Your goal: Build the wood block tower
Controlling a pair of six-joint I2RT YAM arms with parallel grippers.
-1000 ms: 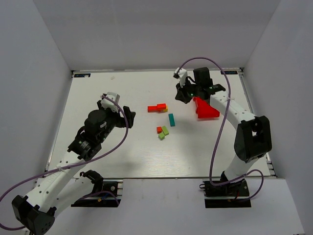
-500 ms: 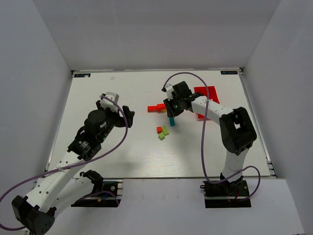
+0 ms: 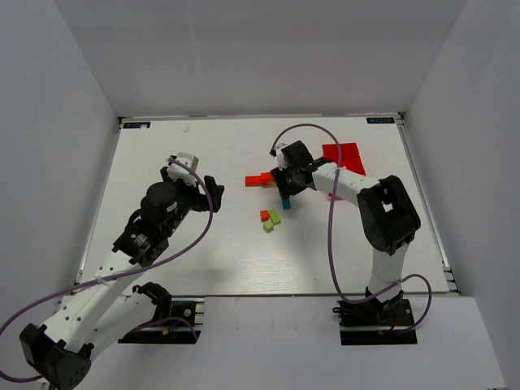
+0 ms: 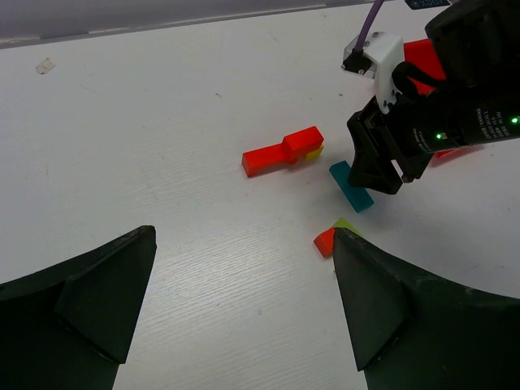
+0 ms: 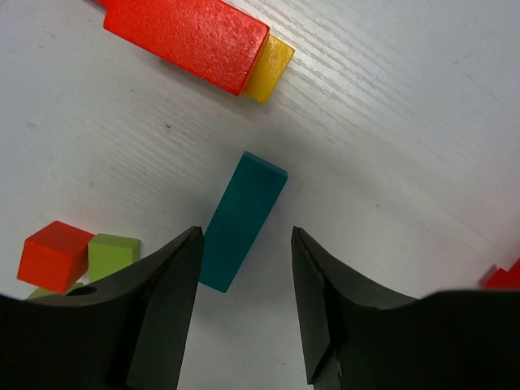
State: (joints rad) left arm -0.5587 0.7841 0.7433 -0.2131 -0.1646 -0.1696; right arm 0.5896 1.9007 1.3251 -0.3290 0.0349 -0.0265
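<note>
Starting at frame left, your left gripper (image 3: 197,180) hangs wide open, holding nothing. In the centre lies the long red wooden bar (image 3: 260,179) with a small yellow wooden block (image 5: 270,69) at its end. Just right, your right gripper (image 3: 283,187), part open, straddles the teal wooden bar (image 5: 242,221); centre the fingers (image 5: 162,309), then close squarely.

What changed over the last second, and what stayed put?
The right gripper came down to the teal block and opened astride it, not gripping. The left gripper stayed open and still; the other blocks did not move.
</note>
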